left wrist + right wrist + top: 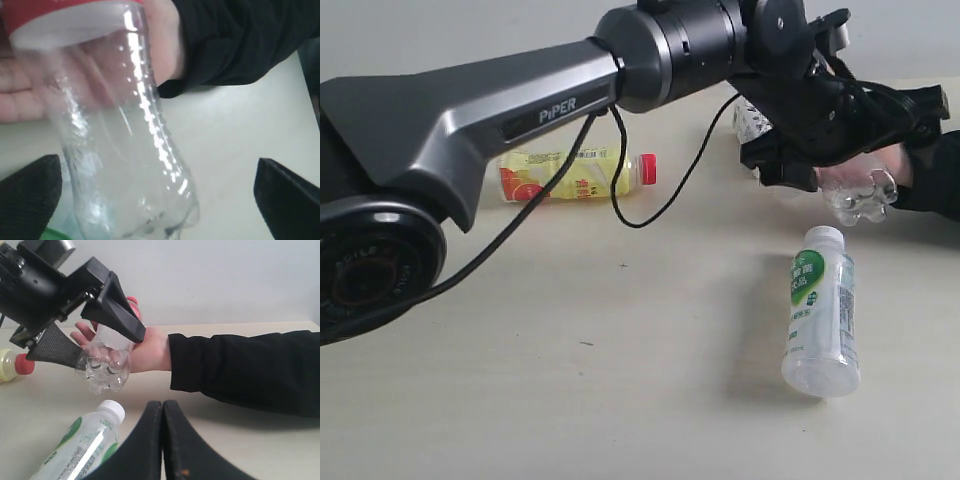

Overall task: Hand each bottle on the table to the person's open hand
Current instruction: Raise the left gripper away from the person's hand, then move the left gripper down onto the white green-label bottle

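in the exterior view the left gripper (155,165) has its arm stretched across to about 2 o'clock, where the clear bottle (860,192) lies in the person's hand (150,347). the palm is open and turned up, and the fingers are not curled round the bottle. the gripper's jaws stand spread on either side of the bottle. in the left wrist view one finger is well apart from it and the other is just beside it, so the bottle is flanked rather than pinched. its red label end lies over the palm and its lobed base juts out past the hand above the table (570,390). a black sleeve (240,370) covers the person's forearm. the right gripper (162,405) is closed, its fingers pressed together on nothing. the yellow bottle (575,175) lies on its side at about 10 o'clock, red cap toward 3 o'clock. a whitish bottle (820,312) lies at 4 o'clock, cap toward 12. a second whitish bottle (750,122) shows only partly behind the left gripper at 1 o'clock.
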Controlling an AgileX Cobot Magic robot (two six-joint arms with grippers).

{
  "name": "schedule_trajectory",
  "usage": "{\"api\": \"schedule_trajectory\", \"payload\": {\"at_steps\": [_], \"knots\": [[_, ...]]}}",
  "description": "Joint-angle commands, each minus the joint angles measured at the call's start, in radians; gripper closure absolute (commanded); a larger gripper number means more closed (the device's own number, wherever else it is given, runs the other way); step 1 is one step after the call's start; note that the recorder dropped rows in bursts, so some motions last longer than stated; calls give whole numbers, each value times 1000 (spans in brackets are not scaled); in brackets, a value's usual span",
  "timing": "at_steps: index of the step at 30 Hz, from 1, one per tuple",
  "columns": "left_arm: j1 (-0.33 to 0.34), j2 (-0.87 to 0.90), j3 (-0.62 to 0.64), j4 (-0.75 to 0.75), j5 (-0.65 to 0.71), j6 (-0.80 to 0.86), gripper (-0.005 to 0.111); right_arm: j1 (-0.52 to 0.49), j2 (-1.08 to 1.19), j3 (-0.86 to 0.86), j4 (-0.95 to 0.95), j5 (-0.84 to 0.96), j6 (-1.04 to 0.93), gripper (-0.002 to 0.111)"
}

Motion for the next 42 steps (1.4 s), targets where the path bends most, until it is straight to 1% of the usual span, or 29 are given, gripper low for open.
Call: {"api": "schedule_trajectory", "payload": {"at_steps": [1, 5, 8, 12, 13, 16, 20, 26, 30, 35, 42], "knots": [[5, -66, -2, 13, 65, 46, 2, -6, -6, 5, -6, -6, -1, 108], [14, -116, -2, 46, 159, 55, 2, -6, -6, 5, -6, -6, -1, 108], [18, -159, -2, 111, 244, 69, 2, -6, -6, 5, -6, -6, -1, 108], [18, -195, -2, 169, 394, 153, 3, -6, -6, 5, -6, -6, -1, 108], [18, -197, -2, 180, 414, 170, 3, -6, -6, 5, -6, -6, -1, 108], [6, -209, 15, 213, 414, 217, 3, -6, -6, 5, -6, -6, -1, 108], [-18, -234, 80, 213, 414, 246, 3, -6, -6, 5, -6, -6, -1, 108], [-26, -289, 196, 213, 414, 297, 3, -6, -6, 5, -6, -6, -1, 108], [-28, -364, 298, 215, 414, 351, 3, -6, -6, 5, -6, -6, -1, 108], [-30, -450, 415, 212, 414, 349, 3, -6, -6, 5, -6, -6, -1, 108], [-30, -587, 623, 212, 414, 340, 3, -6, -6, 5, -6, -6, -1, 108]]}}
